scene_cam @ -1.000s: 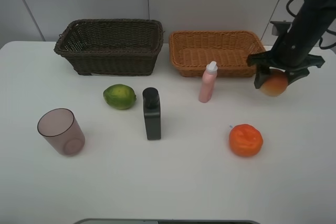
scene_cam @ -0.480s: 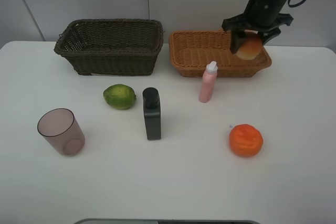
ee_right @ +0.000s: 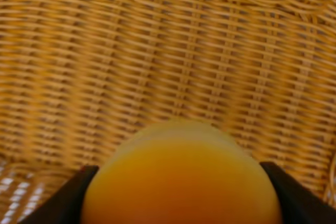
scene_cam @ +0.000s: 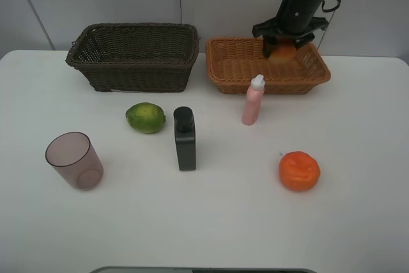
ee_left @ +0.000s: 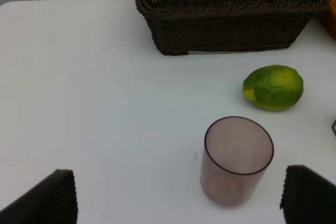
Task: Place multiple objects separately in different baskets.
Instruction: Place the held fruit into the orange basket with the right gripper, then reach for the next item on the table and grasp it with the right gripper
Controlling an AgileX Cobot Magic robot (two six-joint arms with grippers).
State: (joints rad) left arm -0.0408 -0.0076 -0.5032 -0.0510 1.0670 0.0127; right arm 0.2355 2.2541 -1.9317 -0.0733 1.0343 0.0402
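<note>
Over the shallow orange-tan wicker basket point(scene_cam: 295, 84), at the back right of the white table point(scene_cam: 217, 222), the right gripper point(scene_cam: 284, 41) holds the red-yellow round peach point(scene_cam: 282, 53). Its two black fingers point(ee_right: 62, 199) are partly closed and press on both sides of the peach point(ee_right: 181, 179). In the right wrist view the basket's woven inside point(ee_right: 157, 51) fills everything behind the peach. I cannot tell if the peach touches the basket yet.

The left gripper point(ee_left: 178, 174) is wide open and holds nothing. It hangs over the table near the see-through purplish plastic cup point(ee_left: 239, 161). The cup point(scene_cam: 74, 160) stands upright at the front left of the table.

The deep dark brown wicker basket point(scene_cam: 131, 71) sits at the back left, just beside the orange-tan basket. Nothing shows inside it.

The green round fruit point(scene_cam: 146, 117) lies in front of the dark basket. The black flat bottle point(scene_cam: 185, 139) stands upright just to the right of the green fruit. The small pink bottle with a white cap point(scene_cam: 254, 100) stands upright right in front of the orange-tan basket. The bright round orange point(scene_cam: 299, 171) lies by itself at the front right, well apart from the other things.

In the left wrist view the green fruit point(ee_left: 273, 87) lies between the cup and the dark basket point(ee_left: 226, 24).
</note>
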